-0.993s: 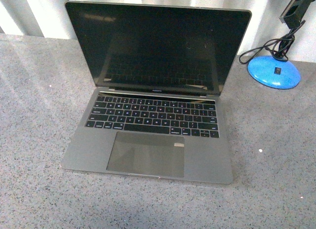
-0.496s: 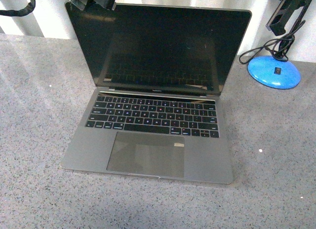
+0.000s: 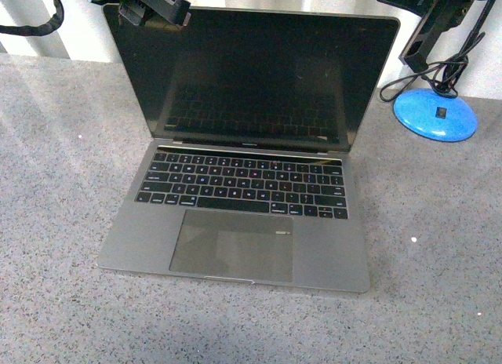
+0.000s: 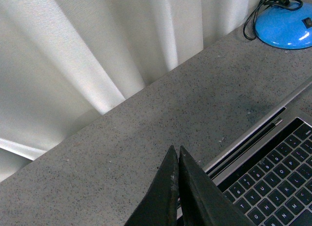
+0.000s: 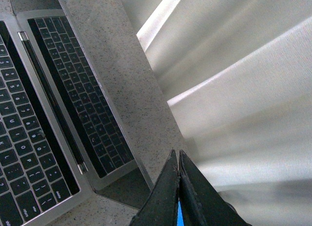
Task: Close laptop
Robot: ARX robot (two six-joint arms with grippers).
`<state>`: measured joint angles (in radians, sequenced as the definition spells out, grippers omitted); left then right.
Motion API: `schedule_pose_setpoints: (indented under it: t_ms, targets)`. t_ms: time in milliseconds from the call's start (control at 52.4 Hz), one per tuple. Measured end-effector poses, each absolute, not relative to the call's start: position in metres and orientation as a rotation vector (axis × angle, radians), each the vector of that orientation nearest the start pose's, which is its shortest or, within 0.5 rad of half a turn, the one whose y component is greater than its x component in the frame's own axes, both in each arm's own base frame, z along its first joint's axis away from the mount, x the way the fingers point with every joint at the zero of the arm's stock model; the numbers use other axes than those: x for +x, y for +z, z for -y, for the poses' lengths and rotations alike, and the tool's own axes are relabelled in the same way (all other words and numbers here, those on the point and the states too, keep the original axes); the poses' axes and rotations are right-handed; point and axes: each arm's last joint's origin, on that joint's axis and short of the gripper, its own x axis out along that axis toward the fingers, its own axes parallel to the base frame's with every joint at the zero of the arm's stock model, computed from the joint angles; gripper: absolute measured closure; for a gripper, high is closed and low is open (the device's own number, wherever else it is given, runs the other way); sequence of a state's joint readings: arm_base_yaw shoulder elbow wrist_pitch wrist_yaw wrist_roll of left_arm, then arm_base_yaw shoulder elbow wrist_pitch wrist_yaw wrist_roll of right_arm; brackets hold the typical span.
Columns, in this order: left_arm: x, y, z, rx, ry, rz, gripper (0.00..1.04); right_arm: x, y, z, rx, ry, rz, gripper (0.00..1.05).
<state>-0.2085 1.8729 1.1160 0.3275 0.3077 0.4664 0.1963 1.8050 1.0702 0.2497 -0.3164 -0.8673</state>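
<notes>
The laptop (image 3: pixel 243 215) lies open in the middle of the grey table, its black screen (image 3: pixel 251 74) upright and tilted slightly back, black keys and trackpad facing me. My left gripper (image 3: pixel 161 9) is shut and hangs at the lid's upper left corner, overlapping it in the front view. My right gripper (image 3: pixel 416 44) is shut just beside the lid's upper right corner, apart from it. In the left wrist view the closed gripper (image 4: pixel 176 150) points at the table beside the keyboard (image 4: pixel 273 187). In the right wrist view the closed gripper (image 5: pixel 176 155) sits past the screen edge (image 5: pixel 83 104).
A blue round lamp base (image 3: pixel 436 113) with a black cable (image 3: pixel 408 81) stands at the back right, under my right arm. White curtain folds (image 4: pixel 97 50) run along the table's far edge. The speckled grey tabletop (image 3: pixel 63 183) surrounds the laptop.
Both arms have come into view from the top. The left gripper settled at the lid's left corner; the right gripper moved left and down toward the right corner. The laptop has not moved.
</notes>
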Motion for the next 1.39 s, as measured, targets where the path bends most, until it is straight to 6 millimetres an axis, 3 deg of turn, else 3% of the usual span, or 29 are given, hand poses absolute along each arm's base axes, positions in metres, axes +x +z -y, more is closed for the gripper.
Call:
schedule_pose_setpoints:
  t_ms: [993, 1393]
  targets:
    - [0.382, 0.181, 0.089, 0.378, -0.617, -0.313, 1.01, 0.368, 0.18, -0.089, -0.785, 0.707, -0.273, 1.04]
    - [0.373, 0.169, 0.09, 0.369, -0.671, -0.39, 1.01, 0.35, 0.164, -0.091, -0.754, 0.735, -0.324, 1.04]
